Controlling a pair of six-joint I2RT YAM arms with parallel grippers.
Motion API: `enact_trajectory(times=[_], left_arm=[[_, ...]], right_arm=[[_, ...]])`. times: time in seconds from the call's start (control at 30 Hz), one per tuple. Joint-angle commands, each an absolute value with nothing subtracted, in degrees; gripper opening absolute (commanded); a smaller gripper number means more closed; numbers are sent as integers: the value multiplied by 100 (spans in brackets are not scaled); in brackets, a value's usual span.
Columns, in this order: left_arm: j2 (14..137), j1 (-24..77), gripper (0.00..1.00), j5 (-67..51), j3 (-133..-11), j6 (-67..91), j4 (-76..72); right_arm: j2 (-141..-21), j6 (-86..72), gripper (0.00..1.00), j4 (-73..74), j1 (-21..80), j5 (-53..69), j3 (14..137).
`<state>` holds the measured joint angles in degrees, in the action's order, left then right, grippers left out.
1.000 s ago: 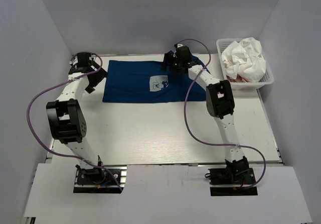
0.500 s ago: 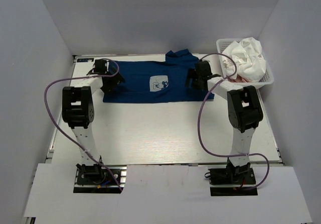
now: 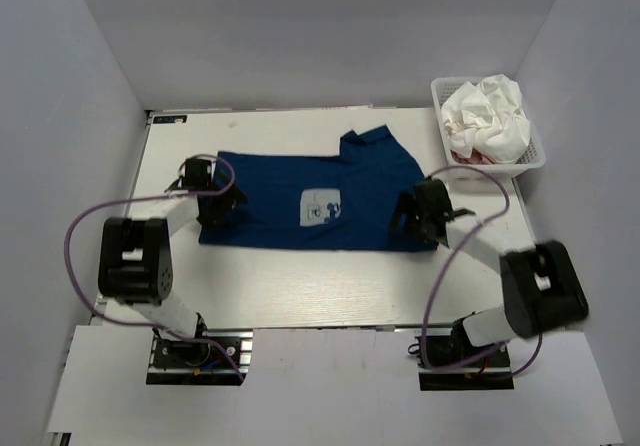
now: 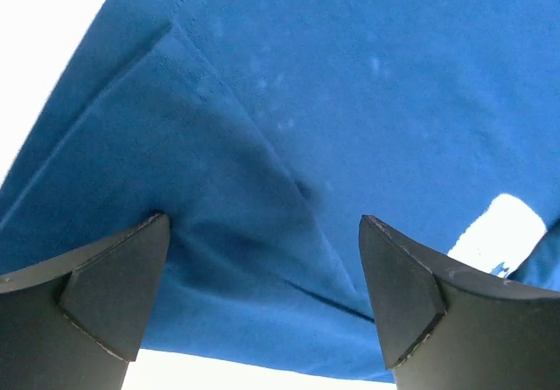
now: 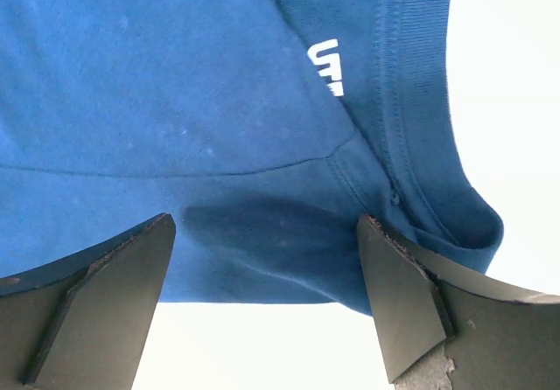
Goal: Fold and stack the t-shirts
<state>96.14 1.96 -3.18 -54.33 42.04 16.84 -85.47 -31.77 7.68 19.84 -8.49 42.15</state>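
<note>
We see the navy blue t-shirt (image 3: 300,181) spread face up on the white table (image 3: 300,281), roughly in the middle, its pale square chest print (image 3: 322,209) showing. Part of the far right of it is bunched up.

The left gripper (image 4: 262,221) sits low at the shirt's left edge, fingers spread wide with blue cloth lying between them. The right gripper (image 5: 265,221) is at the shirt's near right corner, also spread wide over the cloth, beside a stitched ribbed band (image 5: 411,101).

In the far right corner stands a white mesh basket (image 3: 438,88). It holds the crumpled white t-shirt (image 3: 490,116), with a little of the pink t-shirt (image 3: 468,156) peeking out beneath it.
</note>
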Motion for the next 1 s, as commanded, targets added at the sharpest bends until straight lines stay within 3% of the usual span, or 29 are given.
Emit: enact_trajectory(times=[0.0, 0.13, 0.23, 0.47, 0.57, 0.73, 0.97], left_arm=[[8774, 255, 100, 96, -4493, 4395, 2917], [7753, 308, 100, 245, -4542, 4518, 3216], [7742, 308, 100, 544, -5271, 4456, 3454], [9636, 97, 100, 1046, -7617, 4430, 3875], [10500, 36, 100, 1422, -8891, 4430, 4516], [11906, 35, 100, 1582, -10394, 4228, 4947], [12506, 35, 100, 1775, -10556, 4122, 5071]], right_arm=[[-7517, -3656, 90, 1555, 2056, -642, 3420], [-6566, -3437, 90, 1705, 2171, -439, 3260], [-6503, -3016, 90, 1705, 2180, -824, 3996], [-7864, -2830, 90, 1248, 2074, -1177, 5755], [-9109, -2804, 90, 1388, 1986, -1345, 7061], [-10202, -2672, 90, 1564, 1846, -1353, 8241], [-11293, -2347, 90, 2065, 1670, -1749, 9509]])
